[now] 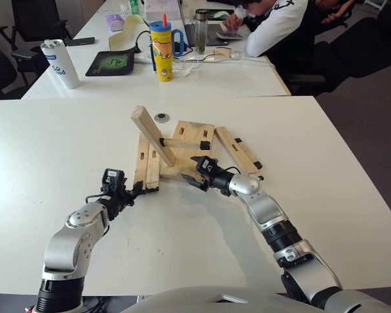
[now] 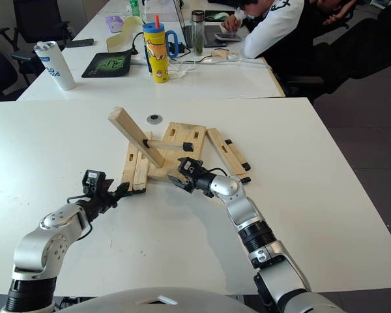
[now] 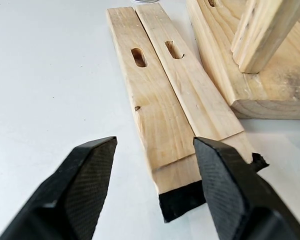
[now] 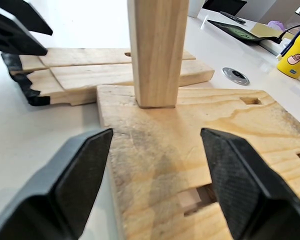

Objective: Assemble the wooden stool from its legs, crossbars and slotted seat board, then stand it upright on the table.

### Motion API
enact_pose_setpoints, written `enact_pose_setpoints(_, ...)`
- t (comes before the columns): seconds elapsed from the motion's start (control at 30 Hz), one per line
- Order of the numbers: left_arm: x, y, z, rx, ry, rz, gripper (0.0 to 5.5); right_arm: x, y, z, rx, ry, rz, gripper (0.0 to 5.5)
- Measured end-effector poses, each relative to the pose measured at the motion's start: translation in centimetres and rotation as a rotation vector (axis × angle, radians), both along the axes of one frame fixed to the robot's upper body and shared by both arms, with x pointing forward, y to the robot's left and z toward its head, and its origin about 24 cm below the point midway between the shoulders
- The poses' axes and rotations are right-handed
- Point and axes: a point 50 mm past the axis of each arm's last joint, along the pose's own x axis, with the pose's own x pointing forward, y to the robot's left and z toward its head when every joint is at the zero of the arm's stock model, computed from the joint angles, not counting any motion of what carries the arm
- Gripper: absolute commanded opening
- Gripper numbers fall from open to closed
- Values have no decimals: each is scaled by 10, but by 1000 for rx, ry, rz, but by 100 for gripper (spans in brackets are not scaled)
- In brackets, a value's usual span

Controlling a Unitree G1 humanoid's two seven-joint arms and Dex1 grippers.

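One leg [image 1: 153, 135] stands slotted in the seat board [image 1: 194, 134] mid-frame, so leg-fitting is underway. Left gripper [image 1: 138, 189] and right gripper [image 1: 194, 177] both are part open; next, probably, the left must close on the flat legs [image 1: 146, 164].

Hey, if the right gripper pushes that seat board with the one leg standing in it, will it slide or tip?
Probably slides: the seat board lies flat on the table, broad and stiff-looking. The leg leans rather than standing square, so its joint may be loose and wobble. Being tall, it could make a lift top-heavy.
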Motion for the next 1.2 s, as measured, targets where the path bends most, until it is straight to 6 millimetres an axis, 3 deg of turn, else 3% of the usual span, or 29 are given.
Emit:
enact_pose_setpoints(0.63,-3,-6,-9,5,13,-27,285,-1,-1,0,-1,1,-9,326)
enact_pose_setpoints(1.2,0,11,-12,75,7,21,285,-1,-1,0,-2,4,-10,326)
